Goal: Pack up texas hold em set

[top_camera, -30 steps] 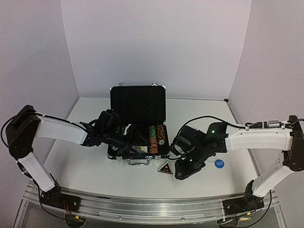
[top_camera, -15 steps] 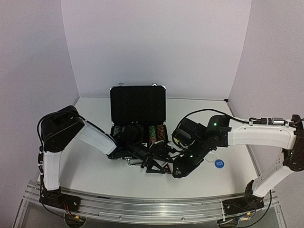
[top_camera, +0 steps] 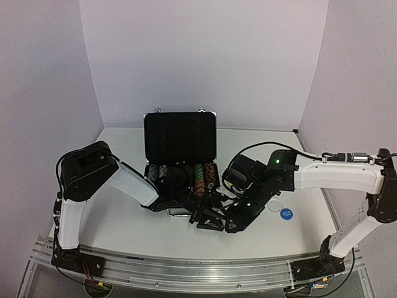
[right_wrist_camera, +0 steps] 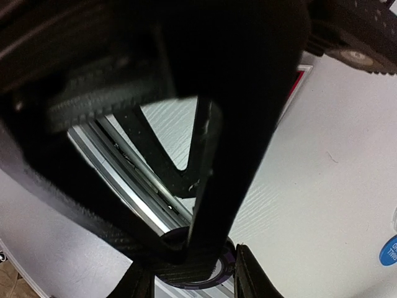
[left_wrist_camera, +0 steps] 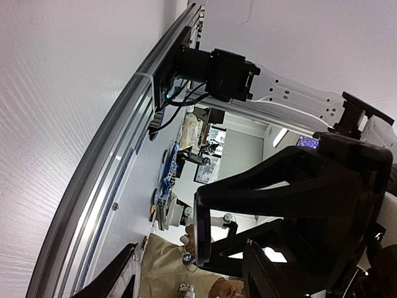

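Gripping purple-rimmed chip (right_wrist_camera: 192,264) — right hand (top_camera: 232,224), left hand (top_camera: 208,220) crowding, briefcase (top_camera: 180,133) behind

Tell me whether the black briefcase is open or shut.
Open: the briefcase lid stands upright, and chips show in its base.

Left arm (top_camera: 133,183) covers the black silver-edged briefcase (top_camera: 180,133) front rim. Right wrist view: blurred black shapes (right_wrist_camera: 186,74) dominate; blue round disc (right_wrist_camera: 389,251) cropped by right edge.

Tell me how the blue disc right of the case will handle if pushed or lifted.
The blue disc lies flat on the table, so it probably slides rather than rolls. Thin and low, it likely resists pinching.
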`<state>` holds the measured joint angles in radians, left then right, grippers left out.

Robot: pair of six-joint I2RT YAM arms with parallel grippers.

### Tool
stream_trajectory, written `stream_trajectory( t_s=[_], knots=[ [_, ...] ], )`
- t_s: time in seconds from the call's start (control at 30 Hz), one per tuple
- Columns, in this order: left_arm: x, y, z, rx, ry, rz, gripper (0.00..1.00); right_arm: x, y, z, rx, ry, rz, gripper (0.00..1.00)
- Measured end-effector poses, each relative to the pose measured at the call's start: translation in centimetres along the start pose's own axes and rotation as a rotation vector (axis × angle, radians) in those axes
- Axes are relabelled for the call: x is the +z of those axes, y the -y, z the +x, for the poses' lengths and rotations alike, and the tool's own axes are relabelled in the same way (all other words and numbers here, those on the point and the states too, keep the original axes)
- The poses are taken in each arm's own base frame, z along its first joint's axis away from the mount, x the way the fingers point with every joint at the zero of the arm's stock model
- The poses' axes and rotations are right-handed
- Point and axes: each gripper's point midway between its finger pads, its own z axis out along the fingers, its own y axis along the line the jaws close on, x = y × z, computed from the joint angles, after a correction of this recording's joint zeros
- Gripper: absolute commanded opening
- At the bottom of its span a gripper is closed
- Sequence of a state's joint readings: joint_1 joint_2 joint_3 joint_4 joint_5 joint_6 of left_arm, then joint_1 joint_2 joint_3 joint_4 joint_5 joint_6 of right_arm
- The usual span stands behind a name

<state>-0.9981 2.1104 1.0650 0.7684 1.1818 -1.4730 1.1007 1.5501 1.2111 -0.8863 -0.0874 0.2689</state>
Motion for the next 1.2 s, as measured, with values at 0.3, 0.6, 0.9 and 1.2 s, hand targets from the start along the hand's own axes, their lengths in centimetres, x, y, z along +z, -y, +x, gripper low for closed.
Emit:
stream_trajectory(
  t_s=[0.3, 0.6, 0.9, 1.2],
  knots=[
    [1.0, 0.3, 1.2, 0.032, -0.062, 0.003, 0.37, -0.1, -0.3, 0.0, -0.02, 0.001, -0.006, 0.06],
    [1.4, 0.6, 1.8, 0.054, -0.094, 0.006, 0.35, -0.1, -0.6, 0.2, -0.054, -0.004, -0.007, 0.06],
    [1.7, 0.8, 2.3, 0.068, -0.121, 0.007, 0.1, -0.1, -0.8, 0.3, -0.083, -0.008, -0.011, 0.06],
    [2.0, 0.6, 2.2, 0.058, -0.133, -0.017, 0.0, -0.3, -0.6, 0.5, -0.1, -0.007, 0.005, 0.1]
  ],
)
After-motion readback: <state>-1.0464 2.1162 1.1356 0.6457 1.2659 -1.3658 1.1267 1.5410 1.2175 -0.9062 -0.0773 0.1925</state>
